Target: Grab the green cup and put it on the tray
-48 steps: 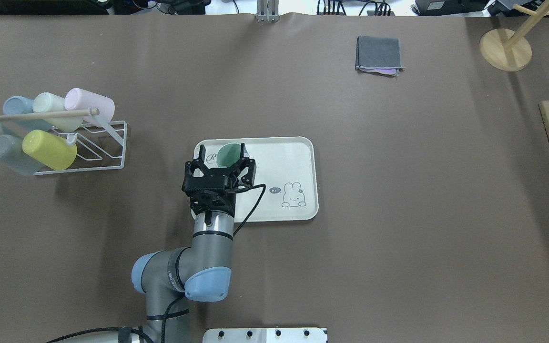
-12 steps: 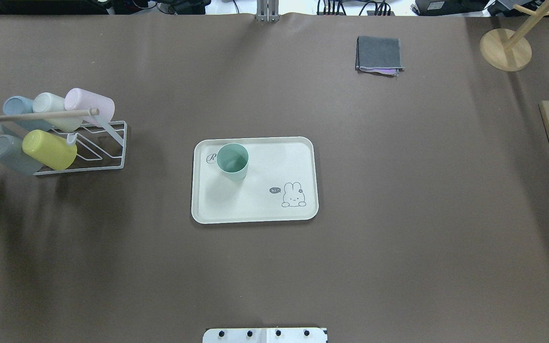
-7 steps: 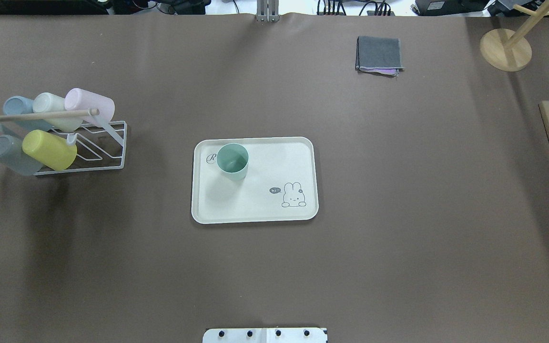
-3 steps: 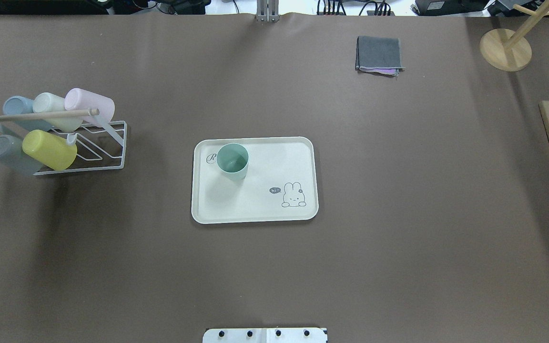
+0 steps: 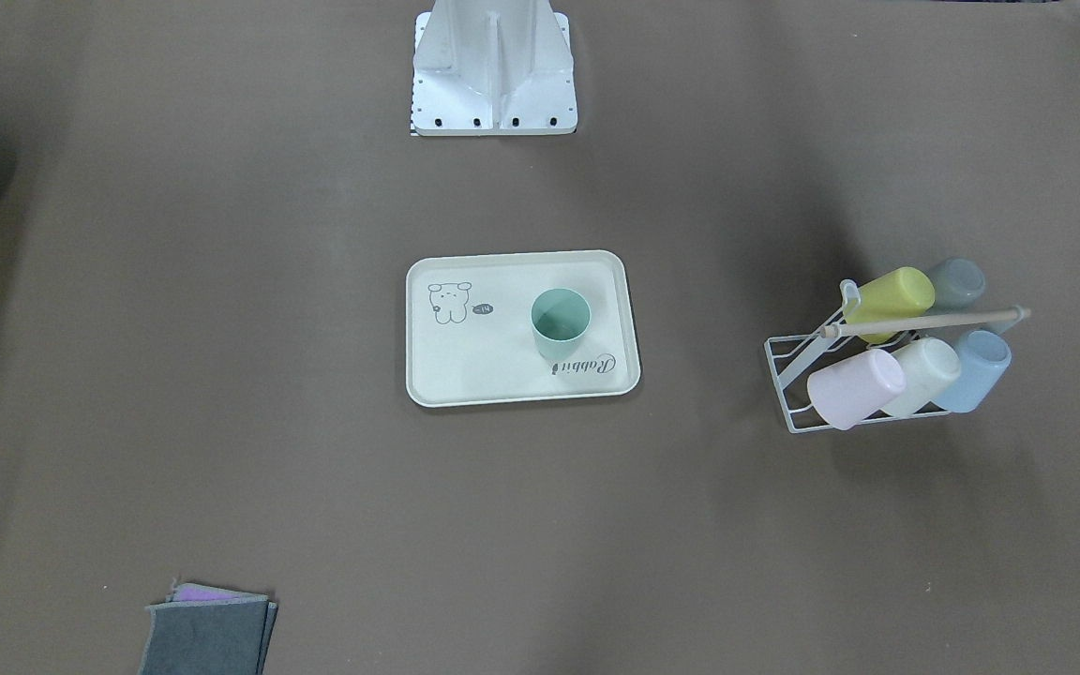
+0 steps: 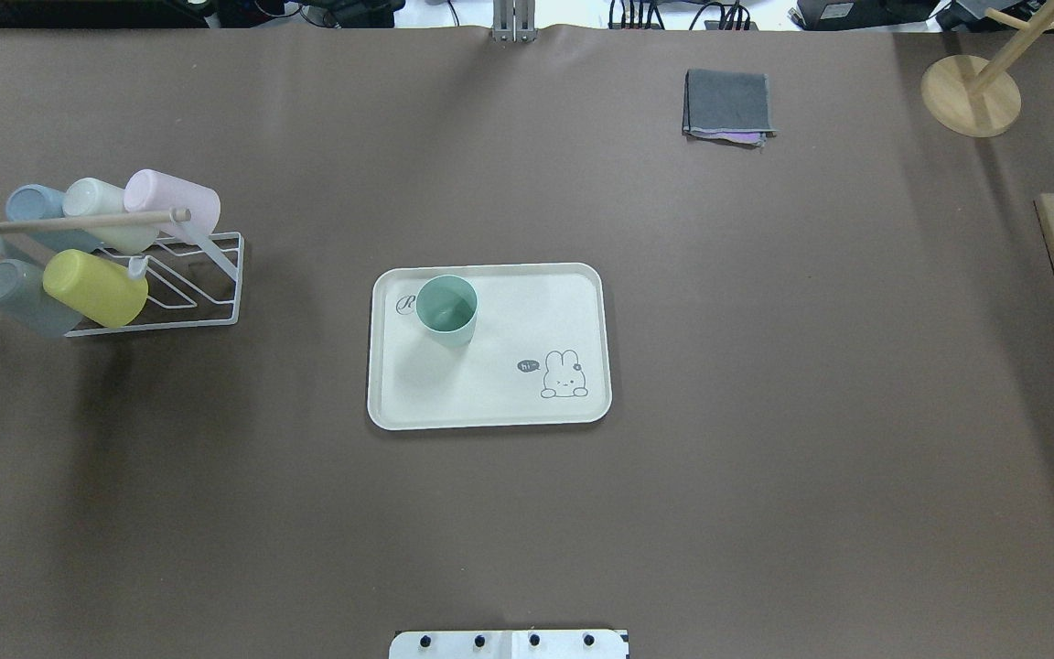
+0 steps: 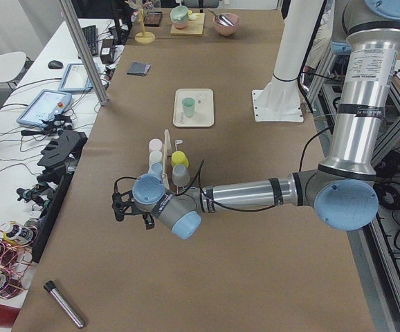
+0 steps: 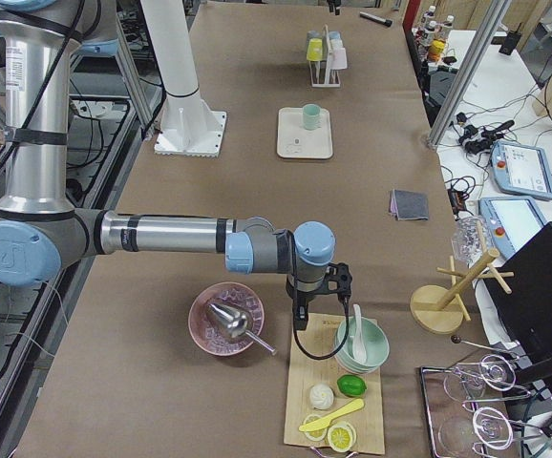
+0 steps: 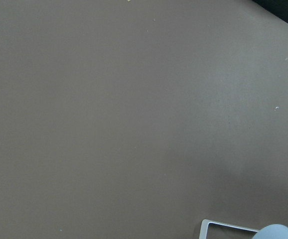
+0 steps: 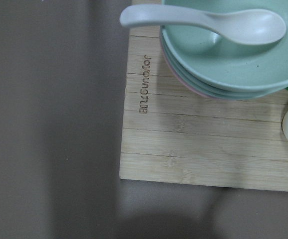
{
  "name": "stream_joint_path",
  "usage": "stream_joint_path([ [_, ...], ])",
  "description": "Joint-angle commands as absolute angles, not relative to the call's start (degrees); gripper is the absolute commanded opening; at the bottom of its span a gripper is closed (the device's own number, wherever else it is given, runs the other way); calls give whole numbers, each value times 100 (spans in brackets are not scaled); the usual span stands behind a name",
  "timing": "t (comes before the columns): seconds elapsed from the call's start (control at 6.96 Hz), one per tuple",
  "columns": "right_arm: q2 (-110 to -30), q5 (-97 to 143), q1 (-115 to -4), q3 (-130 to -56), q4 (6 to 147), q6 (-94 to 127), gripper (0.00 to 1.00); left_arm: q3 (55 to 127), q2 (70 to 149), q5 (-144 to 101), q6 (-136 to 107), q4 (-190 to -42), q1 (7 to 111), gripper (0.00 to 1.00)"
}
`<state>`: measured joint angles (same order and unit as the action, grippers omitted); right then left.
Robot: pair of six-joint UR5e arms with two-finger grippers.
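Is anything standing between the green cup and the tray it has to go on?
Nothing visible does. The green cup already stands upright, mouth up, on the tray, in the corner with the script. Nothing else lies on the tray, and no arm is over it.

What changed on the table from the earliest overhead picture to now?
The left arm has withdrawn from over the tray and left the overhead view; it is now out past the cup rack, at the table's end. The green cup stands free and upright in the same spot on the tray. Tray, rack and folded cloth have not moved.
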<state>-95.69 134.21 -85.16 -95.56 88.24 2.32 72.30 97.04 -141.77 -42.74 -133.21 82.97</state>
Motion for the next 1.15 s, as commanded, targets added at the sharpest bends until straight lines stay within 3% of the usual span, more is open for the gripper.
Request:
stream_joint_path([
  [0.0,-9589,13421,-8517,-9571,8824,237,100,7390,9729,-13852,-3035,-12519,8367,98],
  [1.01,-9519,13465,-8517,-9720,8815,229,100,7909,10361,-13474,-1567,-10937,8972,98],
])
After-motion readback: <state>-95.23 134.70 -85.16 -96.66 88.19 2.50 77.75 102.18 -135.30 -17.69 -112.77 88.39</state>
